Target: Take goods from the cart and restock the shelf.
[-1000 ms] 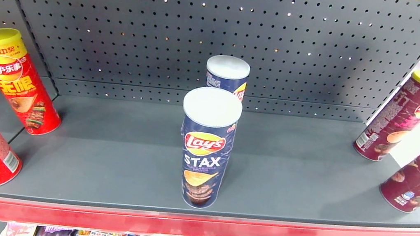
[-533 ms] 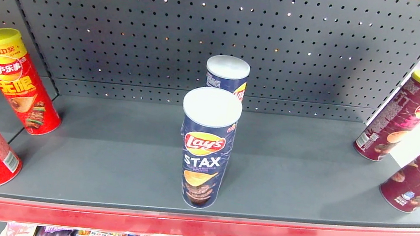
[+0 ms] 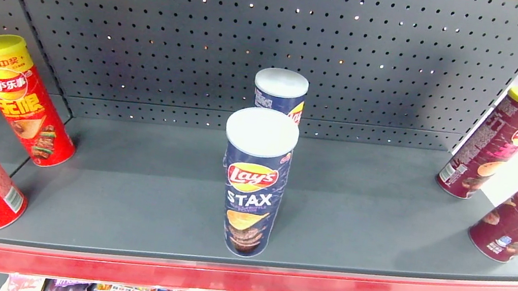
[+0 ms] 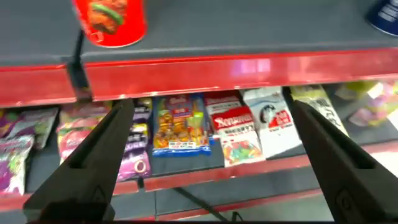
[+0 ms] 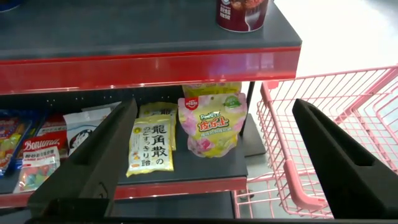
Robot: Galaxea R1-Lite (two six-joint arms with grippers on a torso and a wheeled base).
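Nothing has moved vs the earlier head frames: cans & camera sit the same. Shelf (image 3: 356,216) fills mid-frame; front blue can (image 3: 253,186) stands upright at centre near the red lip, w/ the rear blue can (image 3: 280,92) right behind it. Red cans (image 3: 20,94) are at far left, maroon cans (image 3: 495,145) at far right.

Left gripper (image 4: 210,106) is spread wide & empty, facing snack bags (image 4: 180,127) on the lower tier. Right gripper (image 5: 216,104) is likewise wide & empty, w/ the pink cart (image 5: 292,183) just beside that tier.

Likely step: fetch the next item. Right arm looks closer to the cart, so use it. Cart contents aren't visible, so look in first. Grip mid-body, lift clear of the wire rim, keep it upright, and set it in bare deck beside the blue row w/o nudging it.
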